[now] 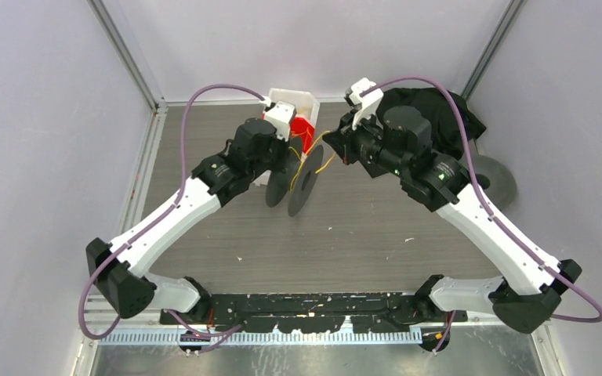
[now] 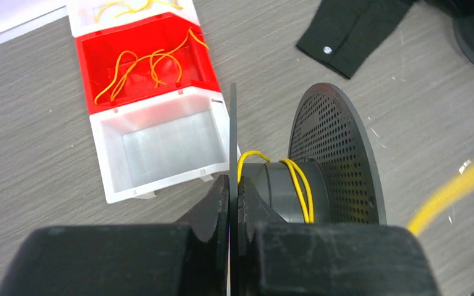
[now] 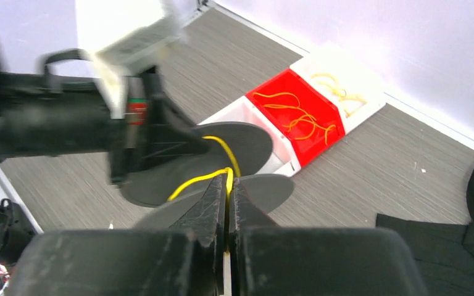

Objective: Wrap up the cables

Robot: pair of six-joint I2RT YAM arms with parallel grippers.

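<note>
The left jaws were pressed together on the thin flange of a dark grey spool (image 2: 336, 148), holding it on edge over the desk (image 1: 360, 235). The right jaws pinched a yellow cable (image 3: 199, 179) just beside that spool, and the cable's far end lay in a few turns around the hub. Beyond stood a red bin (image 2: 99, 49) holding loose cables (image 2: 123, 58), with a white bin (image 2: 160, 145) touching it. A black cloth (image 2: 352, 28) lay to the right.
</note>
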